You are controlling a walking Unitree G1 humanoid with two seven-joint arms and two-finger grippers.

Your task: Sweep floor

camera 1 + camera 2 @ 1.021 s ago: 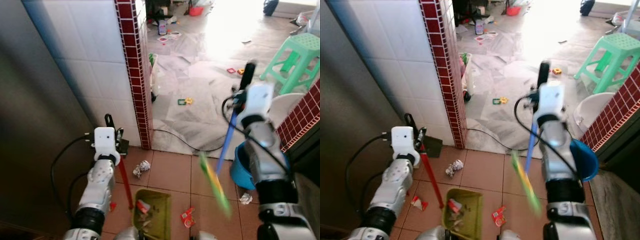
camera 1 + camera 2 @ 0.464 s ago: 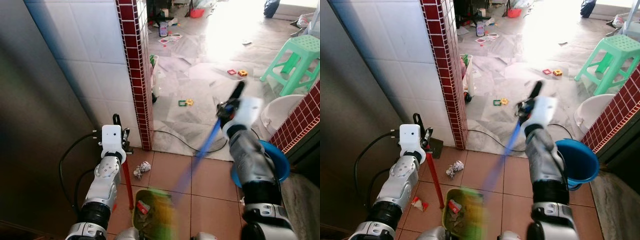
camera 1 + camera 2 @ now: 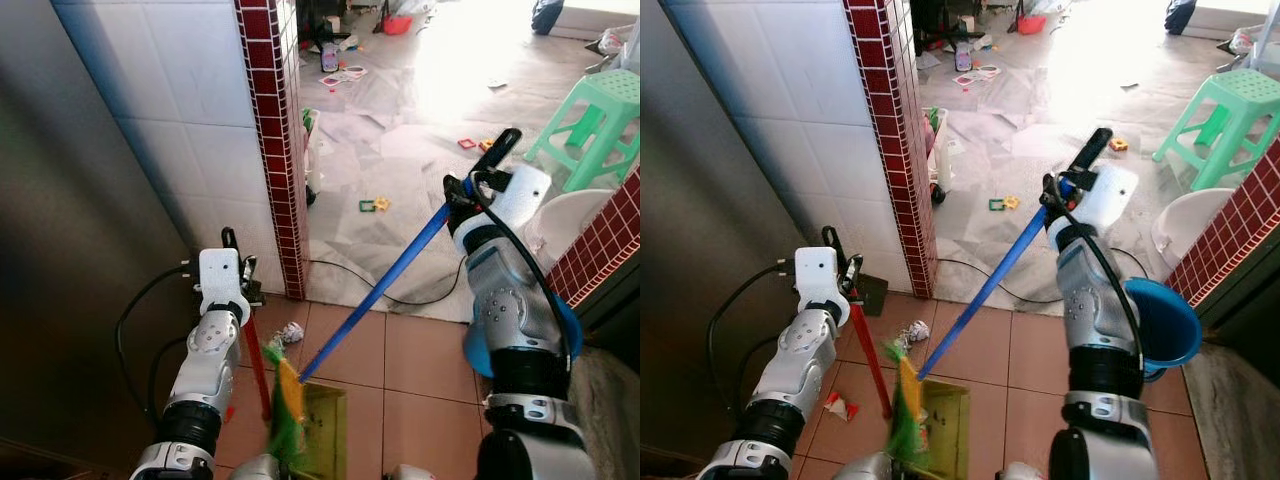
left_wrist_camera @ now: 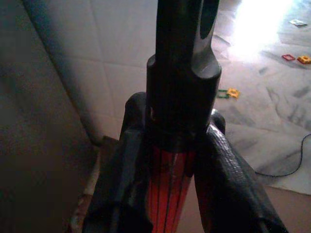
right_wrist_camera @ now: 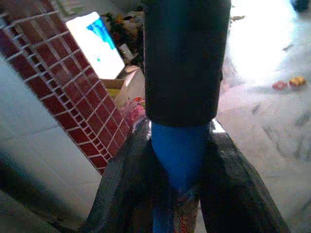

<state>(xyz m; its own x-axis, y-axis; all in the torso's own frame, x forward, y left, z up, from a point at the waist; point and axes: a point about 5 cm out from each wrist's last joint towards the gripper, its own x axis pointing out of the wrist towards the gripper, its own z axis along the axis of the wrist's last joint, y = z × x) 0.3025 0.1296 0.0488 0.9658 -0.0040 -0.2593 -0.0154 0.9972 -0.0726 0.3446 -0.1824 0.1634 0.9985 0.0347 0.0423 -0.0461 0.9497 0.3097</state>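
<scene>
Over the tiled floor (image 3: 420, 350), right pincer (image 3: 466, 186) clamped on the blue broom (image 3: 375, 300), bristles at the green dustpan (image 3: 322, 430), left pincer (image 3: 238, 270) clamped on its red handle (image 3: 256, 365).

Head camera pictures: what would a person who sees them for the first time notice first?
The long blue broom handle crosses the middle of the scene, held by the right end effector, and its green and yellow bristles are blurred at the olive-green dustpan. The left end effector grips the dustpan's red upright handle beside the dark red tiled pillar. Behind, the sunlit grey floor is scattered with small litter.
</scene>
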